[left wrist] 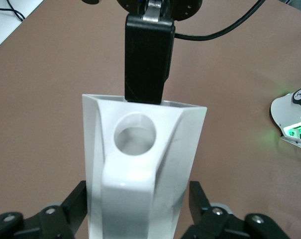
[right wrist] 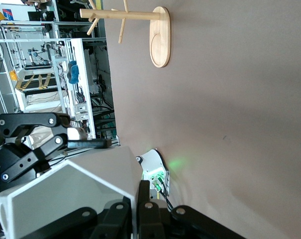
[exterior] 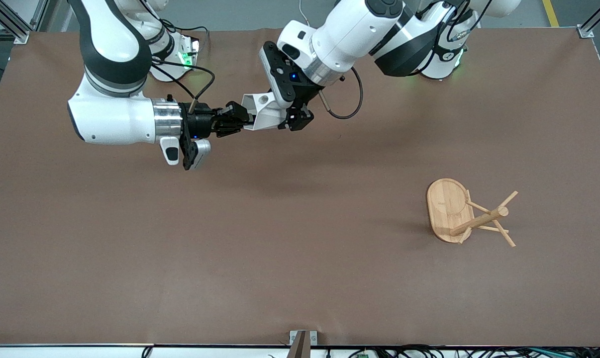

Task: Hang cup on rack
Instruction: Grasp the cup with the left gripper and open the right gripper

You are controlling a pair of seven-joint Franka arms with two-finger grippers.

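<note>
In the front view's upper middle, both grippers are at the cup (exterior: 262, 112): left gripper (exterior: 294, 118) open around its body, right gripper (exterior: 235, 119) apparently pinching its rim; the rack (exterior: 459, 211) stands lower right.

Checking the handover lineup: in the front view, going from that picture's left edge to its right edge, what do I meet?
Right tool → cup, held up over the table → left tool → rack, standing toward the left arm's end.
</note>
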